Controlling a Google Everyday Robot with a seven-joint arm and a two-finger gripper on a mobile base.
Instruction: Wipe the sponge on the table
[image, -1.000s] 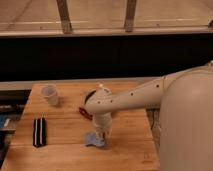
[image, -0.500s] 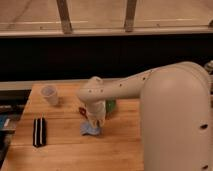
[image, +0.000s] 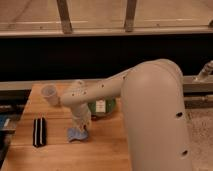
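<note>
My gripper (image: 83, 126), pinched shut on what looks like the sponge (image: 76, 134), has dragged it toward nine o'clock across the table (image: 55, 155), so wiping is underway.

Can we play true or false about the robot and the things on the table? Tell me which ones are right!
1. The gripper is down at the light-blue sponge on the wooden table, shut on it. True.
2. The black-and-white striped block lies on top of the sponge. False: it lies apart from the sponge, nearer the left edge of the picture.
3. The pale cup is on the floor. False: it stands on the table, near the far left corner.
4. A green bowl sits behind the robot's arm, partly hidden by it. True.
</note>
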